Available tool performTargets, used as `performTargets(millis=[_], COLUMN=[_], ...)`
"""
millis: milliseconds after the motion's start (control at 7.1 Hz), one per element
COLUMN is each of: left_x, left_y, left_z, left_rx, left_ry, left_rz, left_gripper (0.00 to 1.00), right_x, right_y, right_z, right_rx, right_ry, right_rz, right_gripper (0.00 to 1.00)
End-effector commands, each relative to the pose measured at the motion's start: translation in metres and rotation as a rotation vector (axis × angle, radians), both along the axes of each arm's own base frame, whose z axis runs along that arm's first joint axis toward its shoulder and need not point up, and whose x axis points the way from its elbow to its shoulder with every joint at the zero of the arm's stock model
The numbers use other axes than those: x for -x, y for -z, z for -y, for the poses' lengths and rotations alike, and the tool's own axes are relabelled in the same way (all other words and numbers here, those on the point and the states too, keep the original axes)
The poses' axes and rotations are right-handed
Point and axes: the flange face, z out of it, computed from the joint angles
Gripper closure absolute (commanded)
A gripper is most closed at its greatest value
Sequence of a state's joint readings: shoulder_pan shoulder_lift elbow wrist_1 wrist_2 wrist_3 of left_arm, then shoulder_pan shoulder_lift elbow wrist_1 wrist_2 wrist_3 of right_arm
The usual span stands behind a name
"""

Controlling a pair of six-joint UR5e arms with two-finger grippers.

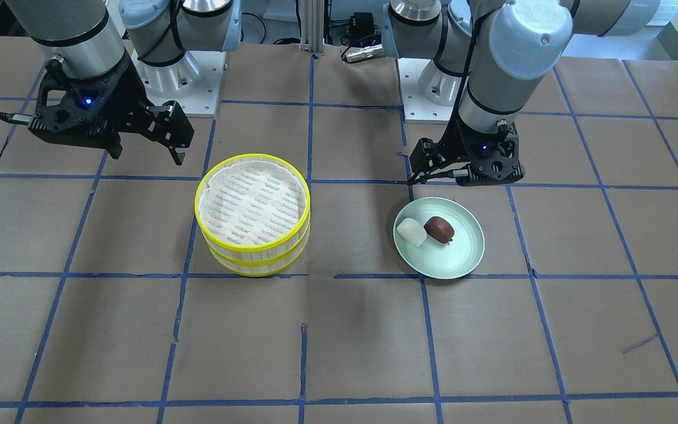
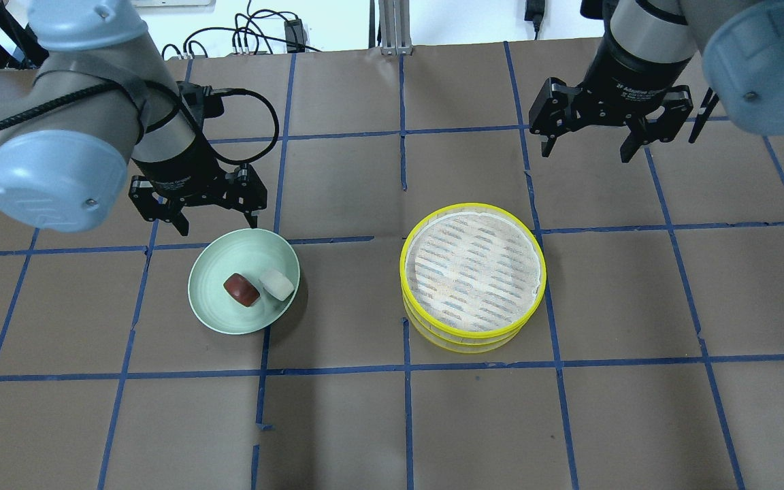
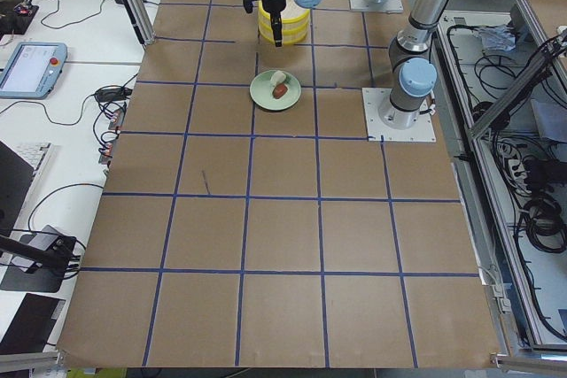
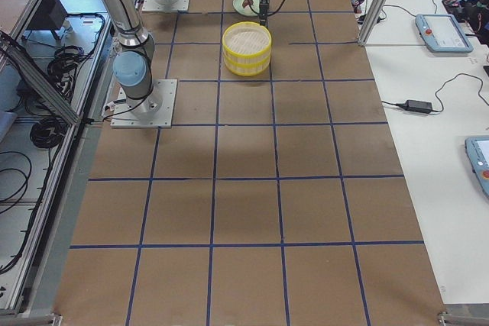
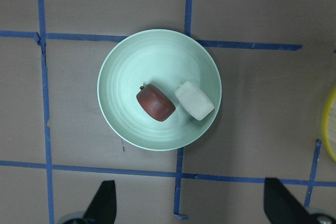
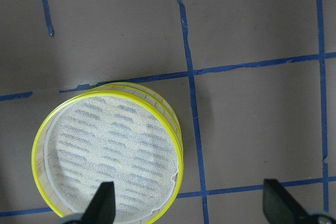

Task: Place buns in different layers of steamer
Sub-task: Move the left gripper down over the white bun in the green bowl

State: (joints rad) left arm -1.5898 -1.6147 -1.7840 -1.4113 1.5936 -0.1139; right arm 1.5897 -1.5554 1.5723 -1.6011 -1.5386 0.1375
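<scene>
The white bun (image 2: 277,284) and the dark reddish-brown bun (image 2: 241,289) lie side by side on the pale green plate (image 2: 229,252). They also show in the front view, white (image 1: 412,231) and brown (image 1: 438,229), and in the left wrist view, white (image 5: 194,100) and brown (image 5: 155,102). The two steamer tiers (image 2: 472,272) are stacked, and the top liner (image 1: 252,203) is bare. My left gripper (image 2: 217,223) hangs open and empty above the plate's edge. My right gripper (image 2: 586,151) is open and empty, raised beside the steamer (image 6: 107,158).
The table is brown paper with a grid of blue tape. The arm bases stand on white mounting plates (image 1: 198,88) on the robot's side. The plate (image 1: 462,247) and the steamer stand about one grid square apart.
</scene>
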Motion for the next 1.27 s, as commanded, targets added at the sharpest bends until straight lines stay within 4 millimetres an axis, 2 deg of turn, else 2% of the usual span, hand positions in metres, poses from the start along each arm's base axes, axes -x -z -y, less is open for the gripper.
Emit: performTargets(millis=[0,282,563,704,845,986,1127], left_x=[0.001,0.006,0.007,0.008,0.011,0.012,0.012], left_y=[0.062,0.11,0.141,0.164,0.17,0.169,0.167], left_z=[0.012,0.011,0.012,0.008,0.005,0.007,0.009], left_rx=[-0.023,-0.042,-0.048,-0.083,-0.092,-0.083,-0.061], left_ry=[-0.008,-0.078,-0.084,-0.094,-0.108,-0.105,-0.105], left_rz=[-0.001,-0.046,-0.05,-0.048,-0.049,-0.05,-0.052], left_gripper=[0.0,0.0,0.01,0.02,0.02,0.02,0.15], right_x=[0.0,0.0,0.002,0.002,0.002,0.002,0.002], right_y=[0.0,0.001,0.003,0.003,0.003,0.003,0.004], right_z=[0.0,0.0,0.0,0.0,0.0,0.0,-0.001], right_rx=[0.0,-0.001,-0.007,-0.009,-0.007,-0.007,-0.01], right_ry=[0.0,0.0,0.001,0.001,0.001,0.001,0.001], right_rz=[0.0,-0.002,0.0,0.0,0.0,0.0,0.001], right_gripper=[0.0,0.0,0.0,0.0,0.0,0.0,0.0])
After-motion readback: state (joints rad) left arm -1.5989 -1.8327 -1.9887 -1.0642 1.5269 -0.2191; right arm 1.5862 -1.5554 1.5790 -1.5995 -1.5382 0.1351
